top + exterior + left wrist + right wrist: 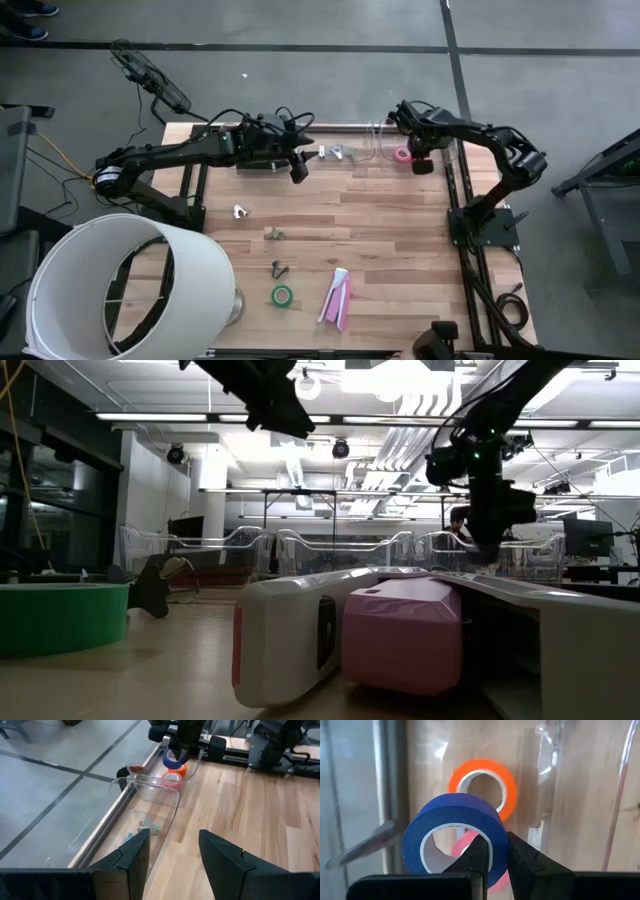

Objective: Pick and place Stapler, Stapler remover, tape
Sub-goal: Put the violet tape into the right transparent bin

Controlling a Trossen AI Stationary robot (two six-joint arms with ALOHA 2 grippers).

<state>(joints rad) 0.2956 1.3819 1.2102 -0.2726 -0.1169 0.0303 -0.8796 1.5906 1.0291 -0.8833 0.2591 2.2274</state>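
The right pincer hangs over the worktop's far edge, fingers pinched on the blue tape roll. The left pincer hovers beside it, fingers apart.

blue tape, orange tape, pink tape

A big white drum sits at the table's near left corner — open end up. Clear bins line the far edge — grey floor beyond.
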